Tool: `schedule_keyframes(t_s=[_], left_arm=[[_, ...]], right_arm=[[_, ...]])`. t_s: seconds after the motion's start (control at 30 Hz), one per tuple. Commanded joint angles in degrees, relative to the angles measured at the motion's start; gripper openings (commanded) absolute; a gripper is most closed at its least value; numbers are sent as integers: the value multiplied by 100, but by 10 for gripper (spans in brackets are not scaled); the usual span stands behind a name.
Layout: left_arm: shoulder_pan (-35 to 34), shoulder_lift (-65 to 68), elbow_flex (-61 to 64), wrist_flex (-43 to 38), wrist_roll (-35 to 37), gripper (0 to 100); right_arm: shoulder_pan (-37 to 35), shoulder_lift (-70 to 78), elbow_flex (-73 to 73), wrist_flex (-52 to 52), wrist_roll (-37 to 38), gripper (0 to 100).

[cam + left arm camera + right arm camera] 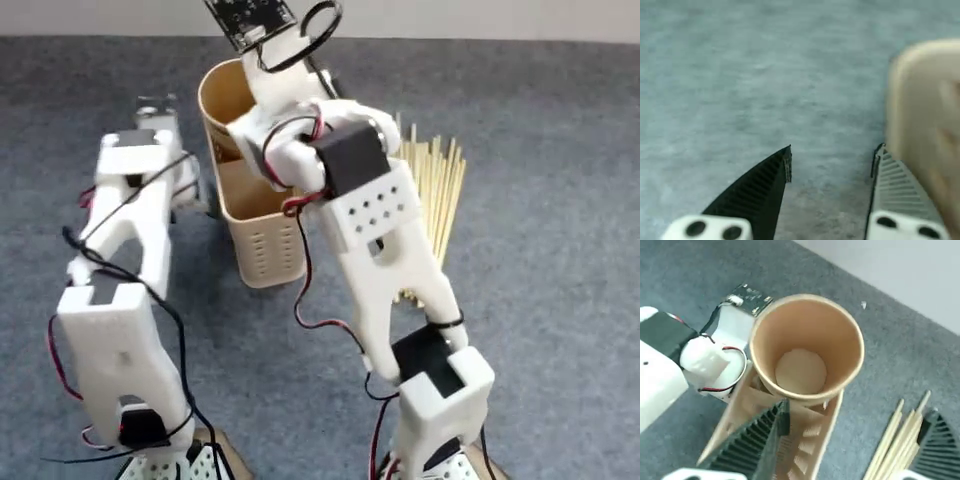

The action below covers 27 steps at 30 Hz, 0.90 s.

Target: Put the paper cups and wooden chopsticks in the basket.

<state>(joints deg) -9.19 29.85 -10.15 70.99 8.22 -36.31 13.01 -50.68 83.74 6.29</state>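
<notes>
A: Cup, where?
B: Upright in the far end of the basket, mouth up, rim above the basket wall. One cup seen. Chopsticks aren't in. They're a loose bundle flat on the grey mat, just beside the basket on the right arm's side.

A: Tools?
B: Right gripper is spread wide and holds nothing. It hangs above the basket edge, between the cup and the chopsticks. Left gripper is parted too and holds nothing. It's low over the mat with one finger just beside the basket's outer wall.

A: Risks?
B: My guess: the sticks are loose and fanned, so a pinch could catch a few and scatter the others. They could also skew and slip on the lift. The right arm lies across the basket, so a swing toward the sticks could clip the cup rim and tip it out. The left finger is near enough to the wall to shove or topple the tall basket if it goes sideways. Sticks going in at a slant could lever the cup.

A: Hidden?
B: From above, the right arm covers most of the basket's inside and part of the bundle. Can't tell if a second cup is nested in the first. Stick ends run off the edge in the right wrist view, so no count. The basket wall is cut off in the left wrist view. Whether the finger touches it, cannot tell.
</notes>
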Motion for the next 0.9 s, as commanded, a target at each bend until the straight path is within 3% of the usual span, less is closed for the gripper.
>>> schedule_keyframes(t_s=[0.0, 0.3, 0.53, 0.87], left_arm=[[330, 4, -31, -70, -220, 259], [382, 462, -470, -35, -237, 259], [-268, 541, -778, -26, -202, 259], [-312, 523, -769, -26, -202, 259]], right_arm=[[127, 163, 31, 31, 53, 385], [119, 1182, -13, -251, 35, 385], [286, 769, -602, -127, 53, 385], [312, 409, -1174, 84, 53, 385]])
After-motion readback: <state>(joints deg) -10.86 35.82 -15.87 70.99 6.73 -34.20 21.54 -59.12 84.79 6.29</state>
